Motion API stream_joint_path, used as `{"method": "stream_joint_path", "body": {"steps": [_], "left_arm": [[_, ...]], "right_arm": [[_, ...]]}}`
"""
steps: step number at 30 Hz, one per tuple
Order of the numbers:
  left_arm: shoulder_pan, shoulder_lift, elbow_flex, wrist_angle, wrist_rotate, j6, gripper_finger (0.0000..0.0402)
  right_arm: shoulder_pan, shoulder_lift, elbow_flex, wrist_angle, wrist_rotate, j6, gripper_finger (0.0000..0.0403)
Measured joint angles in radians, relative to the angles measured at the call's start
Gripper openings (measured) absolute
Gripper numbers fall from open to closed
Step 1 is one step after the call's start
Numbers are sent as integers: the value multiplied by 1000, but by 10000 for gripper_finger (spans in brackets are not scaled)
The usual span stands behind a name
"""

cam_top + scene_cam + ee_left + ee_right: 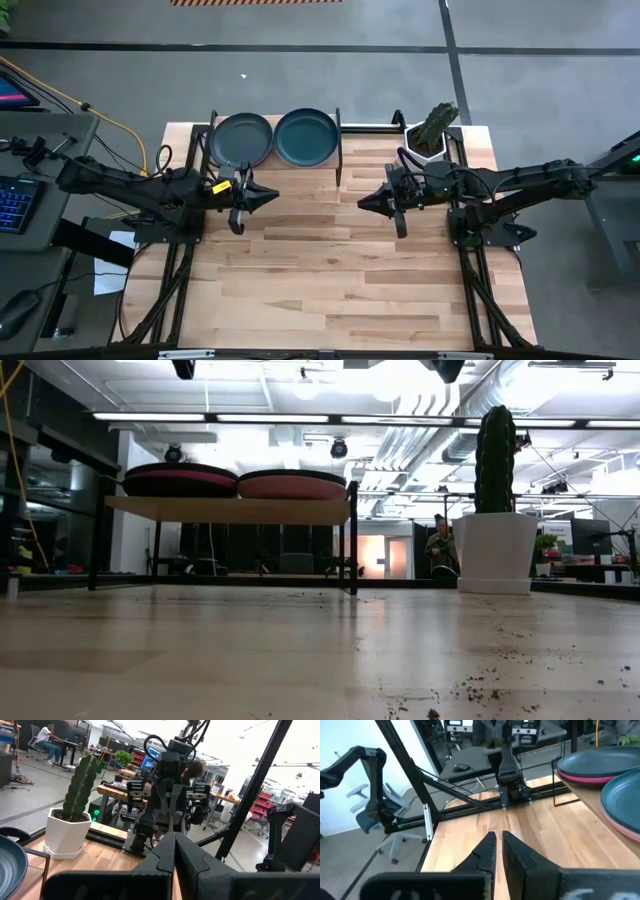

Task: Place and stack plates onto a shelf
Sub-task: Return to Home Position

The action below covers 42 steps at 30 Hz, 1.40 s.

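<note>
The shelf (340, 150) stands at the table's far edge and bears two stacks of plates. The left stack has a dark grey-green plate (242, 138) on top with a magenta rim under it (180, 477). The right stack has a dark teal plate (306, 136) on top of a light pink one (292, 485). The other plates are hidden. My left gripper (272, 197) hangs shut over the table near the shelf's left half, pointing right. My right gripper (362, 202) is shut too, right of the shelf, pointing left at the other. Both hold nothing.
A white hexagonal pot with a cactus (430, 135) stands at the far right corner, beside the shelf. Specks of soil (470, 685) lie scattered on the wooden tabletop (340, 280). Bare planks stretch between the grippers and toward the near edge. A person sits in the room behind (438, 548).
</note>
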Motion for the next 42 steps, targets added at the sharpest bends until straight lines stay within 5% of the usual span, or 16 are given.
{"method": "stream_joint_path", "body": {"steps": [21, 34, 42], "left_arm": [[232, -207, 0, -205, 153, -4, 0], [188, -365, -1, -444, 121, 14, 0], [148, -494, -262, -168, 95, -14, 0]], "right_arm": [[0, -24, 0, -15, -18, 11, 0], [1, -24, 0, -33, -18, 11, 0], [1, -24, 0, -45, -18, 44, 0]]}}
